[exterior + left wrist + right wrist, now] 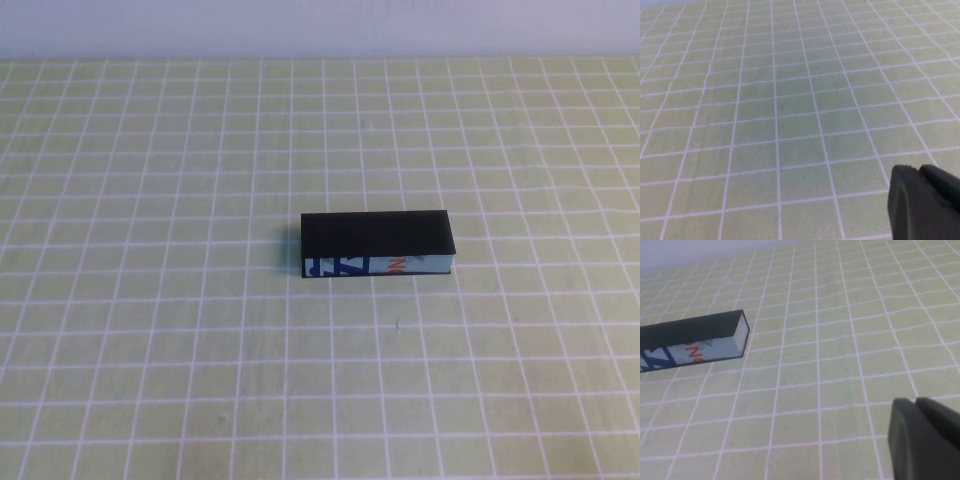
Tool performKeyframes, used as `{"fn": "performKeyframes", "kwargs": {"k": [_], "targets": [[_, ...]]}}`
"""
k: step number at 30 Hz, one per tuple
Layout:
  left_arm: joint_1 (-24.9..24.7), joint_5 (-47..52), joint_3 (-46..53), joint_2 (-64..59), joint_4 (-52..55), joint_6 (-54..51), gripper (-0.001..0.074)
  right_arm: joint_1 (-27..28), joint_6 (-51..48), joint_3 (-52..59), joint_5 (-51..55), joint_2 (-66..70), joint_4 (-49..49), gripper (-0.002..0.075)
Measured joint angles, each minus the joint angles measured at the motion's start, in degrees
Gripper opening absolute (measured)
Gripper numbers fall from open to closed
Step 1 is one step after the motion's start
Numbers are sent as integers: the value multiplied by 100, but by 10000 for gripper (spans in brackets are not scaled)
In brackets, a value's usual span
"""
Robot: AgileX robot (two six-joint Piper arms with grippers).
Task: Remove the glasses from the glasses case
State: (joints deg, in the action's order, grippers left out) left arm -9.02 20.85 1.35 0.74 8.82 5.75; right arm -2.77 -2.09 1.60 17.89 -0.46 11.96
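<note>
The glasses case [378,243] lies in the middle of the table with its black lid down flat; its white front with blue and orange print faces me. The right wrist view shows one end of the glasses case [695,340]. The glasses are hidden. Neither arm appears in the high view. My right gripper [915,401] is shut with nothing in it, hovering over bare mat well away from the case. My left gripper [919,168] is also shut and empty, above bare mat, with the case outside its view.
A light green mat with a white grid [150,300] covers the whole table. A pale wall [320,25] runs along the far edge.
</note>
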Motion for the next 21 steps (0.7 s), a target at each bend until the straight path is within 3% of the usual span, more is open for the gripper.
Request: {"fn": "performKeyframes", "kwargs": {"k": [6,14,21], "targets": [[0,0,0,0,0,0,-4,0,0,0,-104,0,74,-18],[0,0,0,0,9,0,-4,0,0,0,-1123,0,2284,-18],[0,0,0,0,9,0,-4,0,4,0,-1343,0,3049,-18]]}}
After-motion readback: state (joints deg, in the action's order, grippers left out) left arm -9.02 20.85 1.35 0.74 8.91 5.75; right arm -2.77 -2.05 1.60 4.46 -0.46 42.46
